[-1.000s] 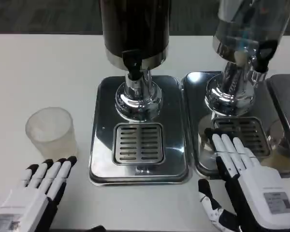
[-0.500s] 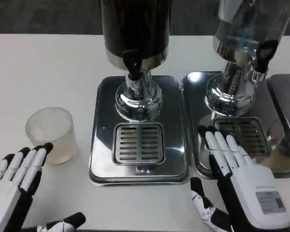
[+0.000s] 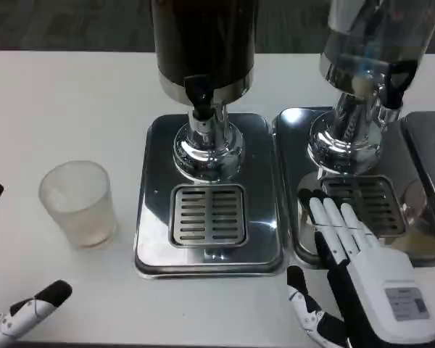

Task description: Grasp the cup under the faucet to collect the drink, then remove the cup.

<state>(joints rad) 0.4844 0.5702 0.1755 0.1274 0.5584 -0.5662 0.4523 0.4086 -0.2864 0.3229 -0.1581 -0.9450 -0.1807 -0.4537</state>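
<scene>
1. Two hands: left hand (image 3: 14,319) spread wide, empty; right hand (image 3: 355,275) flat, fingers apart, empty.
2. Cup (image 3: 78,204) upright on bench (image 3: 72,94), left of faucet (image 3: 200,98); left hand nearer.

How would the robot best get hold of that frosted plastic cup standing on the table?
Probably around the side wall of the cup, about midway up, coming in level from its left, where the open left hand already waits. The cup stands upright with its mouth open, has no handle, and its left and near sides are unobstructed; the drip tray lies close on its right.
</scene>
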